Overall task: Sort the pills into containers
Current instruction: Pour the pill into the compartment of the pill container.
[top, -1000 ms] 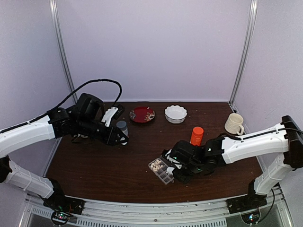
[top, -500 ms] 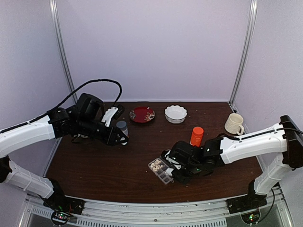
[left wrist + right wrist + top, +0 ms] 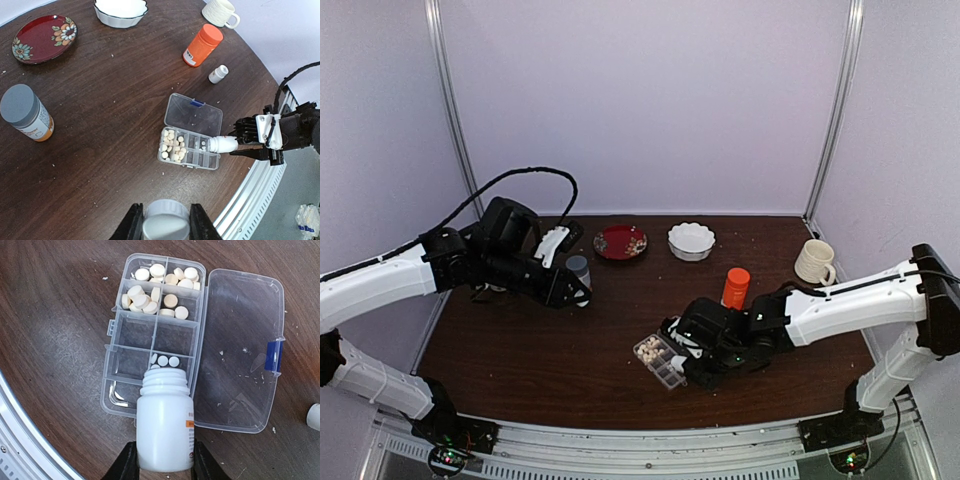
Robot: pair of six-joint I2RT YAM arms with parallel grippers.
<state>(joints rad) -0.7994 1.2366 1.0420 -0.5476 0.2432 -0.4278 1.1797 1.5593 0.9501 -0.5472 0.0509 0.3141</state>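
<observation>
Clear plastic forms the small flat rectangular pill box (image 3: 134, 333), which is seen lying open on the dark wooden bench (image 3: 60, 315) directly ahead of the right tool (image 3: 164, 465). Its hinged clear lid (image 3: 240, 340) is folded flat to the right in that tool's own view. The tiny round cream pills (image 3: 150, 295) are heaped in the four cells farthest from the tool. The next pair of cells is bare, and three smaller white tablets (image 3: 164, 360) lie in a cell just beyond the fingertips.

The pills are judged hard, light and apt to roll or bounce, so pouring is judged to suit them better than pinching. The box is judged stiff, light and slippery on the bench, and likely to skid if nudged. A hold would best be taken on its long outer walls, or the flat lid could be pressed down.

The right tool is partly closed around the lower body of a small white plastic bottle (image 3: 165, 430), which is tipped with its open mouth over the nearer cells. Whether the mouth touches the box cannot be told. The left tool (image 3: 166, 220), well apart from the box, is clenched on a round pale-grey bottle cap (image 3: 166, 227) and is raised above the bench.
</observation>
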